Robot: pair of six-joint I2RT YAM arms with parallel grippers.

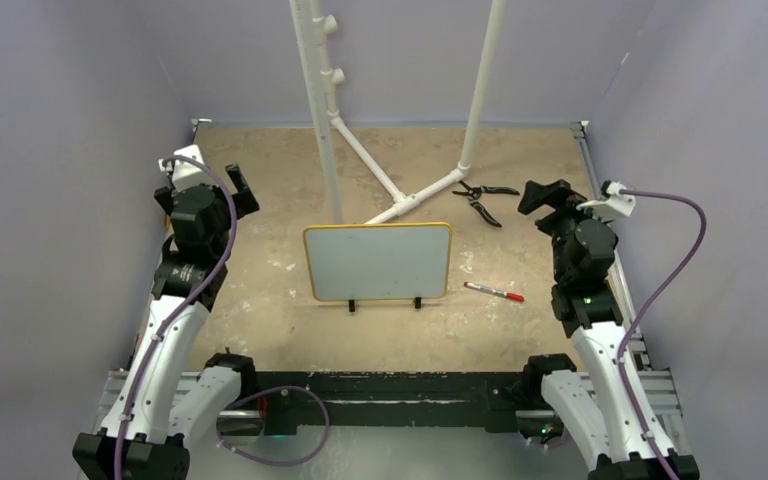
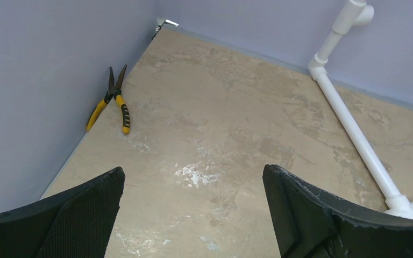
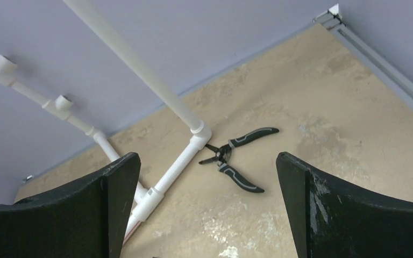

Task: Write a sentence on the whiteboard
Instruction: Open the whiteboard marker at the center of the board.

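Note:
The whiteboard (image 1: 377,262), white with a thin yellow frame and two small black feet, stands upright at the table's middle. Its face is blank; no sentence shows on it. A red-capped marker pen (image 1: 493,292) lies flat on the table just right of the board. My left gripper (image 1: 241,188) (image 2: 193,177) hovers left of and behind the board, open, with only bare table between its fingers. My right gripper (image 1: 545,193) (image 3: 207,161) hovers to the right of and behind the board, beyond the marker, also open and holding nothing.
Black-handled pliers (image 1: 485,198) (image 3: 236,156) lie near the right gripper. Yellow-handled pliers (image 2: 113,102) lie against the left wall. A white pipe frame (image 1: 400,190) (image 2: 355,134) (image 3: 183,161) rises behind the board. Purple walls enclose the table on three sides.

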